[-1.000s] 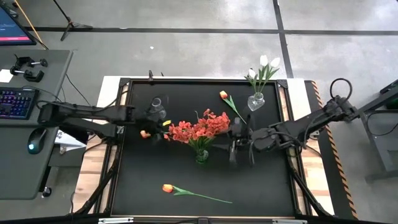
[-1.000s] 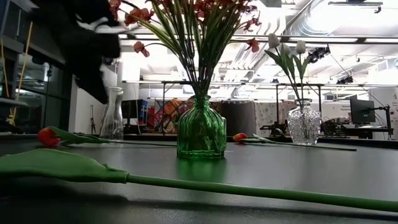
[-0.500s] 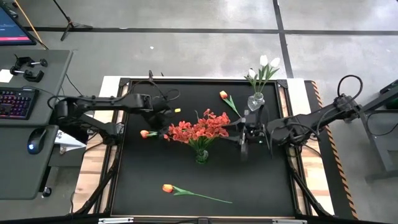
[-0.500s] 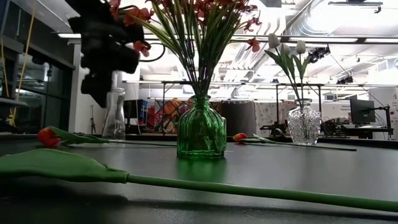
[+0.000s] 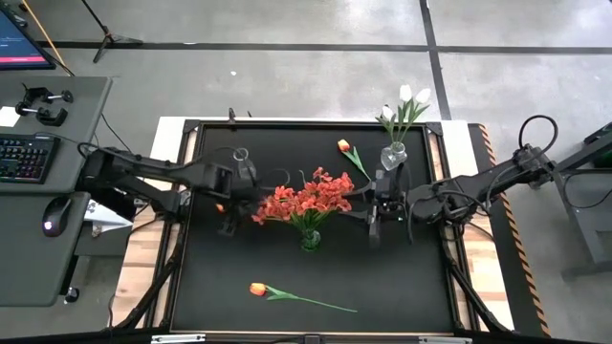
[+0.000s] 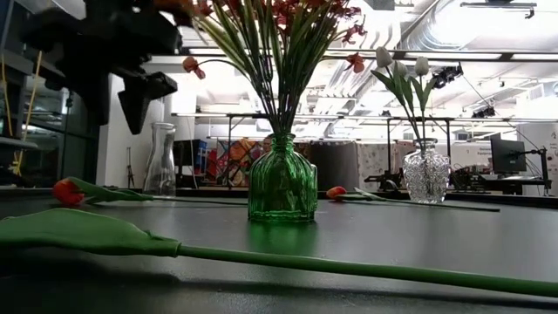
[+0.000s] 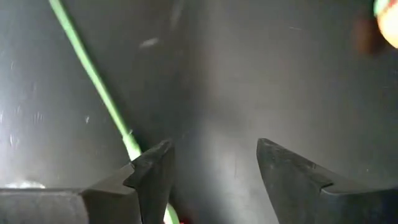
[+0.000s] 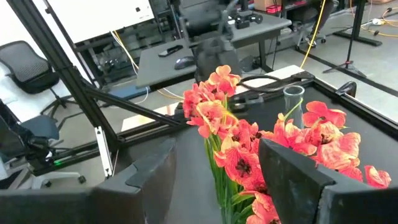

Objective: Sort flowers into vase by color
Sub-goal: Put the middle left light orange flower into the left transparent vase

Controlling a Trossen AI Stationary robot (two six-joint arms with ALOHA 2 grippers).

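Note:
My left gripper (image 5: 229, 191) (image 7: 214, 155) hangs open, pointing down, above an orange tulip (image 5: 220, 205) (image 6: 65, 190) that lies flat on the black table; its green stem (image 7: 93, 81) runs past one finger, untouched. An empty clear vase (image 5: 241, 158) (image 6: 159, 157) stands just beyond. The bushy red-orange blossoms (image 5: 304, 199) (image 8: 249, 143) stand by their stems in the green vase (image 6: 282, 187) mid-table. My right gripper (image 5: 368, 208) (image 8: 217, 149) hovers open to their right, nearly level, facing them. White tulips (image 5: 406, 100) stand in a clear vase (image 5: 393, 155).
A second orange tulip (image 5: 344, 145) lies near the white-tulip vase at the far right. A third orange tulip (image 5: 256, 289) lies near the front edge, its long stem (image 6: 349, 269) stretching rightward. A desk with keyboard and mouse (image 5: 53, 212) stands left of the table.
My left gripper has swung toward the far edge by the empty clear vase, then back toward the near edge over the orange tulip, rolling about its own axis; its two fingers now show spread apart. My right gripper has drawn back a little toward the table's right edge.

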